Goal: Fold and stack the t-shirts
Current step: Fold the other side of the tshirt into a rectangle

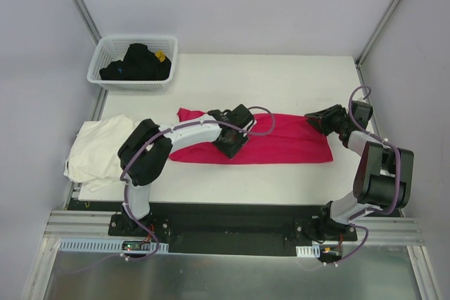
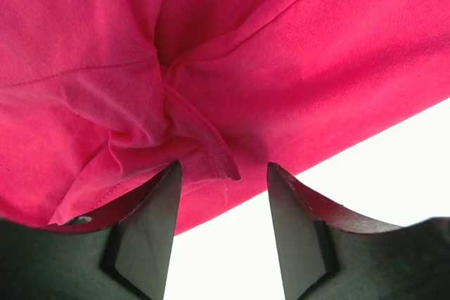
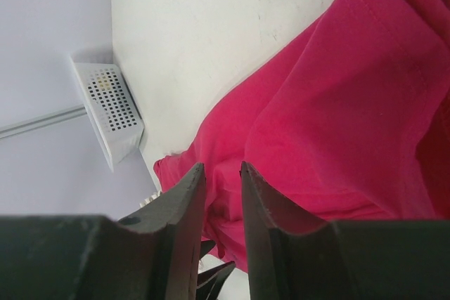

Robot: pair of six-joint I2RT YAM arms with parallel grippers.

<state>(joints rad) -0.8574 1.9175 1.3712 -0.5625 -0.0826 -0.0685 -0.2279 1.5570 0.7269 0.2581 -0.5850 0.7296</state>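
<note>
Past the magenta t-shirt (image 1: 288, 145) hem, white table (image 1: 267, 180) shows.

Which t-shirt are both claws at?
The magenta-red t-shirt, spread across the middle with the left claw and right claw at it; the cream-white t-shirt lies crumpled at the left, away from both.

The table (image 1: 281, 82) is topped in white and is enclosed on three sides by plain pale grey walls (image 1: 246, 5). Aluminium posts (image 1: 77, 1) are set at the two rear corners. A white lattice basket (image 1: 133, 83) holding dark cloth (image 1: 137, 62) is placed at the rear left corner. A brushed metal sheet (image 1: 225, 279) is fitted along the near edge. Lighting is even and diffuse.
</note>
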